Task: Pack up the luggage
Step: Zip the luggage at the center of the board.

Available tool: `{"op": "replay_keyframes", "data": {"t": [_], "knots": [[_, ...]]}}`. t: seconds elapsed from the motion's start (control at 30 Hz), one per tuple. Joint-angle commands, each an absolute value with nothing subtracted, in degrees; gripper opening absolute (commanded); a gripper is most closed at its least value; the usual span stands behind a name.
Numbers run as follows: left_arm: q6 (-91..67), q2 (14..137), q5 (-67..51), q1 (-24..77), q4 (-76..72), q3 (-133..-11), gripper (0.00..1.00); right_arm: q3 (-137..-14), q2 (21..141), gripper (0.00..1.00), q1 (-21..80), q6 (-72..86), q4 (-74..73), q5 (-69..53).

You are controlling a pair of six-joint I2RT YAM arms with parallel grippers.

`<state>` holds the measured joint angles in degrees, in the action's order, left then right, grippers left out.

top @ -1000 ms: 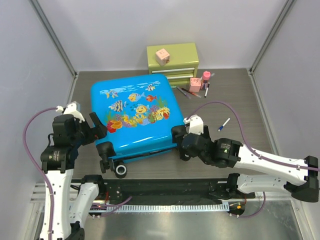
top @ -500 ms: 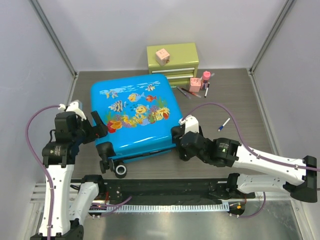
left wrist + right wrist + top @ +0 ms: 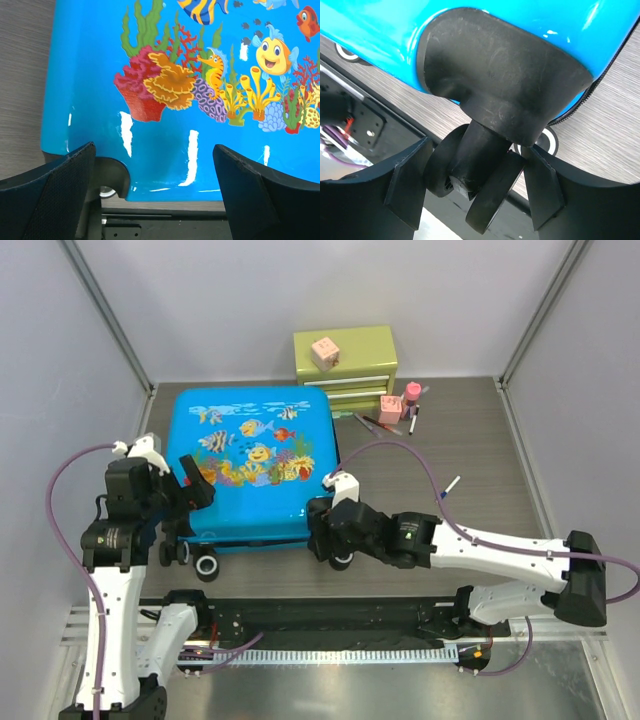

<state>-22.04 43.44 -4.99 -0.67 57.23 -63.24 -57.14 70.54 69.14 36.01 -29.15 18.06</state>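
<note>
The luggage [image 3: 250, 455] is a bright blue hard-shell case with a fish-and-coral print, lying closed and flat on the table. My right gripper [image 3: 322, 532] is at its near right corner, shut on a black twin wheel [image 3: 475, 185], with a finger pressed against each side. In the right wrist view the blue shell [image 3: 380, 30] curves above the wheel housing. My left gripper [image 3: 190, 502] hovers open over the near left corner. In the left wrist view its wide-apart fingers [image 3: 50, 190] frame the shell [image 3: 200, 100] and a wheel [image 3: 107, 191].
A small green drawer chest [image 3: 345, 358] with a pink cube [image 3: 323, 350] on top stands at the back. Pink bottles [image 3: 400, 400] and pens [image 3: 375, 425] lie right of the case, and a lone pen [image 3: 447, 487] further right. A black rail [image 3: 340, 615] runs along the near edge.
My right gripper closed on the corner wheel and swung left with it. The case turned square to the table and shifted left. The left arm barely moved.
</note>
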Motion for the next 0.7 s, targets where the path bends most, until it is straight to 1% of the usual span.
{"op": "replay_keyframes", "data": {"t": [0.0, 0.13, 0.4, 0.5, 0.53, 0.67], "knots": [[-22.32, 43.86, -5.45, -0.53, 55.37, -63.37, 1.0, -60.82, 72.68, 0.01, 68.99, 39.55, -19.96, 22.93], [-22.85, 43.42, -5.54, -0.53, 55.99, -63.98, 1.0, -63.88, 75.92, 0.01, 68.99, 39.9, -17.84, 26.62], [-22.24, 39.47, -12.91, -0.62, 56.43, -61.97, 1.0, -72.23, 86.3, 0.01, 68.12, 37.88, -16.26, 25.14], [-22.5, 36.23, -16.16, -0.35, 55.81, -59.77, 0.95, -74.34, 88.24, 0.01, 67.68, 37.44, -16.43, 23.82], [-22.5, 35.52, -17.74, 1.13, 55.55, -59.33, 0.95, -74.79, 88.42, 0.01, 67.68, 37.44, -16.78, 23.64], [-23.55, 32.17, -21.61, 1.41, 54.41, -54.94, 0.88, -76.02, 87.98, 0.01, 67.68, 37.44, -17.93, 22.5]]}}
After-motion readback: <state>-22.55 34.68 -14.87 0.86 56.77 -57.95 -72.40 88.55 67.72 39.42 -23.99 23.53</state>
